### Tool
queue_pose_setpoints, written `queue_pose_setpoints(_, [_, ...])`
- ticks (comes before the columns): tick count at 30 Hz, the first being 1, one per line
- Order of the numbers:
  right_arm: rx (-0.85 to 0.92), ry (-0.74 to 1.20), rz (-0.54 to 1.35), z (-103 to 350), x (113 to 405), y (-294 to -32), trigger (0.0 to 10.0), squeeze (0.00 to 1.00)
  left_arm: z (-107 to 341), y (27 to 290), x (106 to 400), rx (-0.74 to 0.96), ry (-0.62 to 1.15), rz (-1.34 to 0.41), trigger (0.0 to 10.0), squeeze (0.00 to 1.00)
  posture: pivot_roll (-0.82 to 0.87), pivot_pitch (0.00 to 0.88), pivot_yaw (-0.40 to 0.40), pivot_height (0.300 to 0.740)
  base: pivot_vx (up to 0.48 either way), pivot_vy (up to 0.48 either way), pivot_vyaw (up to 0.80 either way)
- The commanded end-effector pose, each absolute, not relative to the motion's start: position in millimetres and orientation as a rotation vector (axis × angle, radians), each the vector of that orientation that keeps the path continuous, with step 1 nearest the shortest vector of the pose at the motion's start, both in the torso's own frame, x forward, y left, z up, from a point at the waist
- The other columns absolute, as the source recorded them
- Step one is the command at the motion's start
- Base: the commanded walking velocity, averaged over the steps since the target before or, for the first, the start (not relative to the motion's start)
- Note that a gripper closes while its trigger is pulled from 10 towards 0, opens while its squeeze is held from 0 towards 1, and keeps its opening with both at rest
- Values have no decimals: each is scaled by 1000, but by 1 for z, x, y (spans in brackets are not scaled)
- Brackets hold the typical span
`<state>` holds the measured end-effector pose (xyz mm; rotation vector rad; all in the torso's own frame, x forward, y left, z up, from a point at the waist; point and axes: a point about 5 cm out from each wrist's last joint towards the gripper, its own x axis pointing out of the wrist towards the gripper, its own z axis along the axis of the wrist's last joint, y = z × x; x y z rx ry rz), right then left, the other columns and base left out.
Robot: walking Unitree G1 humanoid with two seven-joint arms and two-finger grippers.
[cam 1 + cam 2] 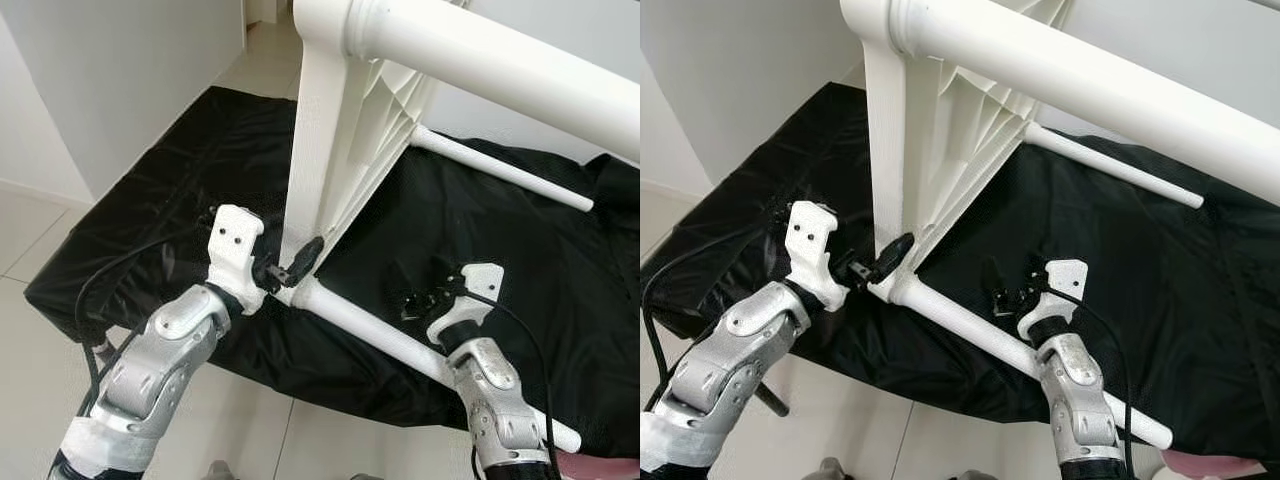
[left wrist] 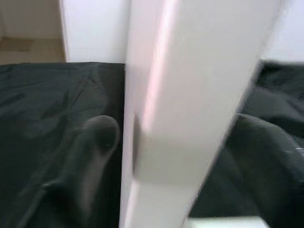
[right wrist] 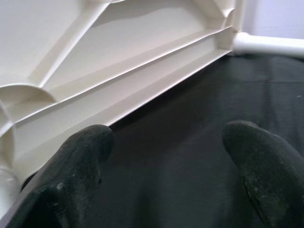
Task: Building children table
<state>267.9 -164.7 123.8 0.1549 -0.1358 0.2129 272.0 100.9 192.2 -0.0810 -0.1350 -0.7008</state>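
The children's table looks like smooth white plastic with a slight sheen, its underside moulded into ribs, and its round legs are equally smooth and glossy. It lies on a black cloth, thin and crinkled, faintly shiny. The floor is pale glossy tile. The arms are brushed silver metal; the right gripper has matt, rubbery black fingers.

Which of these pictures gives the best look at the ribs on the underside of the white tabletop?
The right wrist view: the ribs run close across it, above the black cloth. Both eye views show them only as a narrow fan edge-on between the legs. The left wrist view shows a blurred white edge between the left gripper fingers.
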Motion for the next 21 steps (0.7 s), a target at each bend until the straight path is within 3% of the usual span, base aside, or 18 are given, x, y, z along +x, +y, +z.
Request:
queue_pose_setpoints(1, [147, -135, 199, 123, 268, -167, 10000, 0, 196, 94, 271, -100, -140, -799, 10000, 1000, -9, 22, -47, 740, 0, 0, 0])
queue_pose_setpoints(9, [147, -134, 165, 120, 268, -169, 10000, 0, 209, 79, 284, -68, -173, -804, 10000, 1000, -18, 17, -33, 740, 0, 0, 0])
queue_pose_setpoints(10, [144, -134, 160, 120, 267, -169, 10000, 0, 211, 77, 286, -63, -182, -819, 10000, 0, -23, 14, -30, 740, 0, 0, 0])
queue_pose_setpoints(21, [133, -134, 137, 120, 268, -171, 10000, 0, 221, 71, 303, -36, -204, -869, 10000, 0, -44, 8, -13, 740, 0, 0, 0])
